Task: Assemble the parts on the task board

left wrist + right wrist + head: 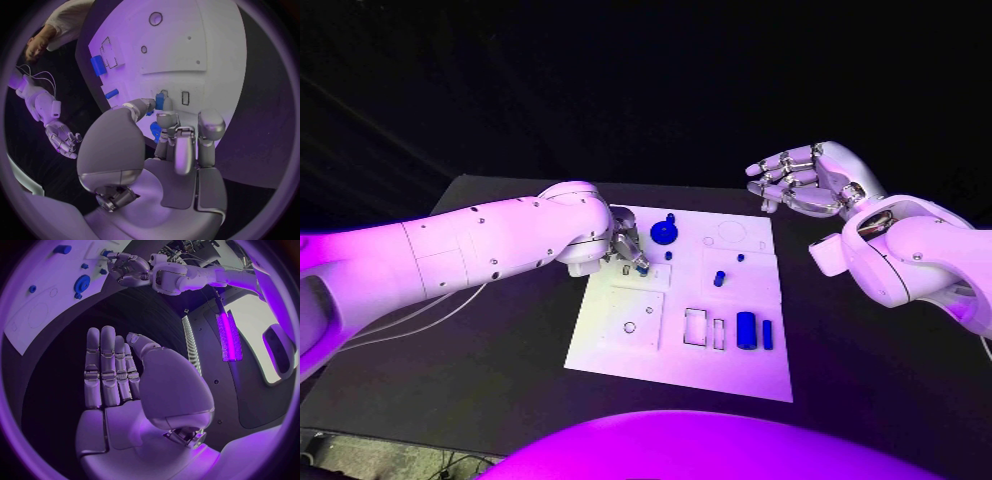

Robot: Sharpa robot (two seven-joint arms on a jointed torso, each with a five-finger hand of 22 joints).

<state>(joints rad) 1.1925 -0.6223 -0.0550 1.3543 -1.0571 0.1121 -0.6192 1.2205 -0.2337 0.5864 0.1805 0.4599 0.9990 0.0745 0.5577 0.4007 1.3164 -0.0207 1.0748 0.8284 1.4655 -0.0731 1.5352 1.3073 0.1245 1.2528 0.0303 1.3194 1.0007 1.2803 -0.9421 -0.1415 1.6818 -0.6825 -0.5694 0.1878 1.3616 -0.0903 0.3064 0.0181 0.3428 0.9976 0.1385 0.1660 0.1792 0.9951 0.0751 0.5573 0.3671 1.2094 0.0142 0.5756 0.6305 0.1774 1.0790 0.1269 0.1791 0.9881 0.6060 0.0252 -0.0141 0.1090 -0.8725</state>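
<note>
Nearest you, the board (682, 345) lay on the worktop. Your left robot hand (623, 250) pinched a small blue part (160, 101) upright over the board's far left. Your right robot hand (798, 180) hovered open, well off.
</note>
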